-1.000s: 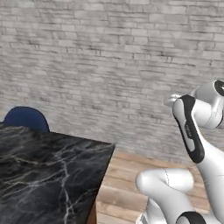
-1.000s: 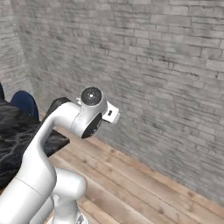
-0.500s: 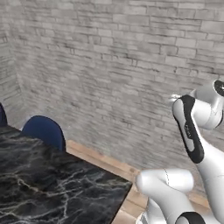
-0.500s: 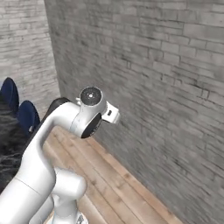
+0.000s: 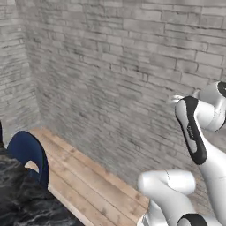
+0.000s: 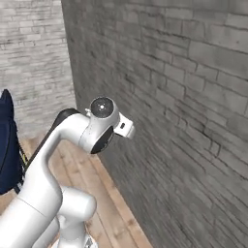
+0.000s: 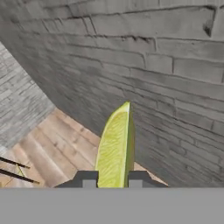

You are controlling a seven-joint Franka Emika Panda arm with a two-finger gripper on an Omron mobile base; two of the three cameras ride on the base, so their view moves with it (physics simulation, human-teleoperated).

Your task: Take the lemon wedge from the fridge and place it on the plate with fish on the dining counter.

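view swung along brick wall [image 5: 110, 66]; blue stool [image 5: 27, 154] beside dining counter [image 5: 22, 203].

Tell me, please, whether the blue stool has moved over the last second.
No. The blue stool still stands against the dining counter; the whole view swung with the base.

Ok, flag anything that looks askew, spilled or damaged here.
Nothing stands out. The lemon wedge sits upright between the gripper fingertips, intact. The dining counter corner and blue stool look undisturbed.
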